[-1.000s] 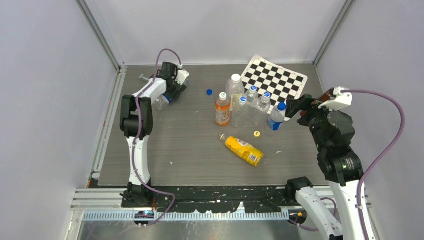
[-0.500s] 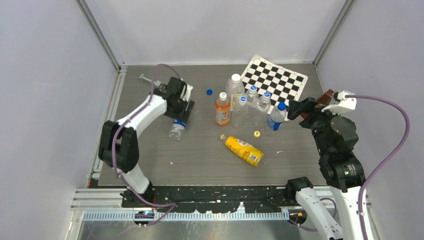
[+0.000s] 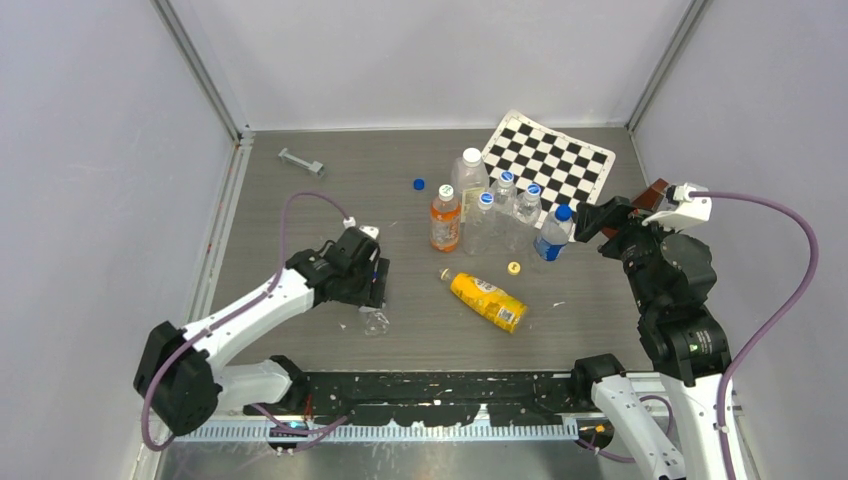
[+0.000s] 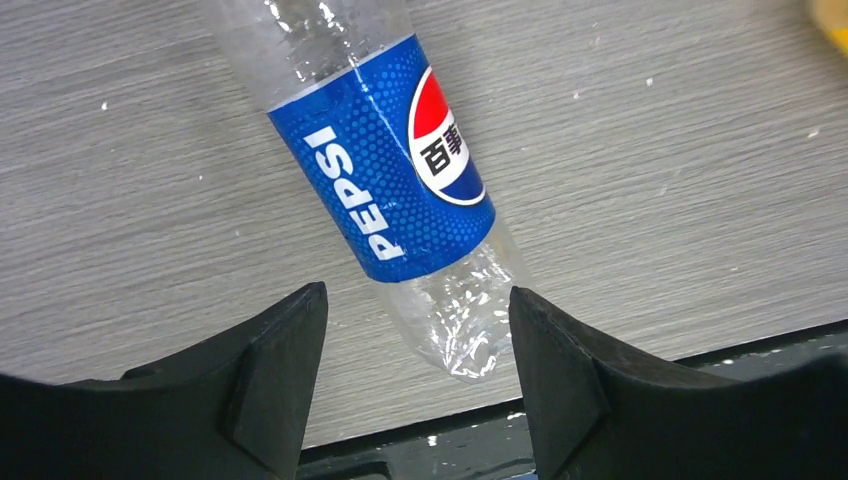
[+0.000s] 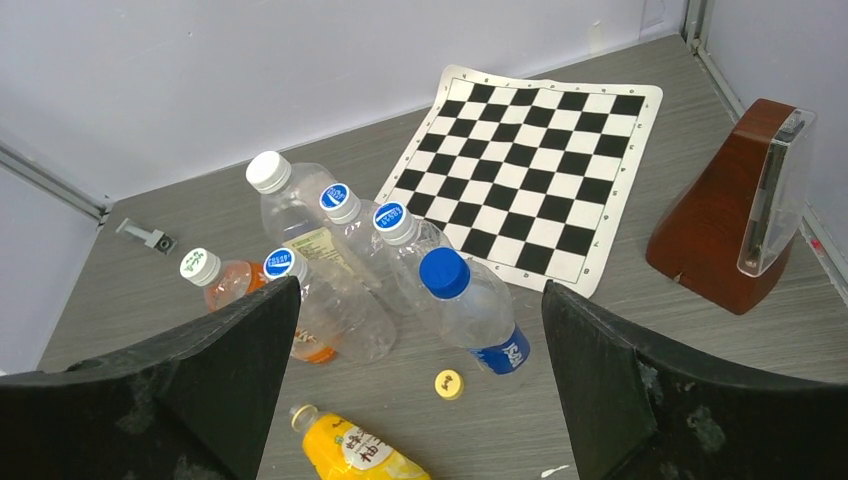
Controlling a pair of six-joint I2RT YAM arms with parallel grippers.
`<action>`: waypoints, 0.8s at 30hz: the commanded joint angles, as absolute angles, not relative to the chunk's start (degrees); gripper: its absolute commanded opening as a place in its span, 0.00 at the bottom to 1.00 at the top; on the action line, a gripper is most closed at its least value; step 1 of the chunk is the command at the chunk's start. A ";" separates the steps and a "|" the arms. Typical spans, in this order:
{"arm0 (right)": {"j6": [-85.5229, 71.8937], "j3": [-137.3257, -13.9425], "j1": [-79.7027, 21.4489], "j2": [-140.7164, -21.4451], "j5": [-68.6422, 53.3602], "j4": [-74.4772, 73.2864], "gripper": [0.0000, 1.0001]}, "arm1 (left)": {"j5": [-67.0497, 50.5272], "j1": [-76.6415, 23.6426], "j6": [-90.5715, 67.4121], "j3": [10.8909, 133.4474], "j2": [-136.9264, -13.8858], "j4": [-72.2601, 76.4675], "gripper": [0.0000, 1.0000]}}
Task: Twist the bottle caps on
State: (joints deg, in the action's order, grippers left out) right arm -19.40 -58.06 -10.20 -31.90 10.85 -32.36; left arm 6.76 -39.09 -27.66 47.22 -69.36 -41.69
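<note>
The clear Pepsi bottle (image 4: 400,190) is at the table's front part, and my left gripper (image 3: 367,288) is opening over its clear end (image 4: 462,335). Its neck is out of view. The blue cap (image 3: 418,184) lies alone at the back, and the yellow cap (image 5: 448,382) lies in front of the group of standing bottles. The yellow juice bottle (image 3: 488,300) lies on its side with its neck (image 5: 303,415) uncapped. My right gripper (image 3: 590,218) hovers open at the right, above and beside that group, with nothing between its fingers.
Standing together are an orange drink with a white cap (image 3: 445,218), a tall clear bottle (image 3: 470,175), small clear bottles (image 3: 508,200) and a blue-capped bottle (image 3: 553,232). A checkerboard mat (image 3: 548,160), a wooden metronome (image 5: 730,205) and a grey metal part (image 3: 301,160) are at the back.
My left arm has swung from the back left corner to the front of the table with the Pepsi bottle, which its gripper is now letting go. The right arm has hardly moved.
</note>
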 commanded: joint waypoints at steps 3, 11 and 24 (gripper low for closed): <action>-19.43 -57.94 -10.55 -32.88 10.89 -32.13 0.96 | 8.47 -39.06 -32.56 48.62 -62.66 -40.99 0.79; -18.91 -57.91 -10.57 -33.39 11.73 -32.09 0.96 | 12.81 -35.11 -24.17 60.75 -71.07 -34.14 0.87; -18.28 -55.48 -10.64 -31.31 13.08 -30.68 0.94 | 7.59 -26.43 -22.67 89.49 -108.55 -21.01 0.76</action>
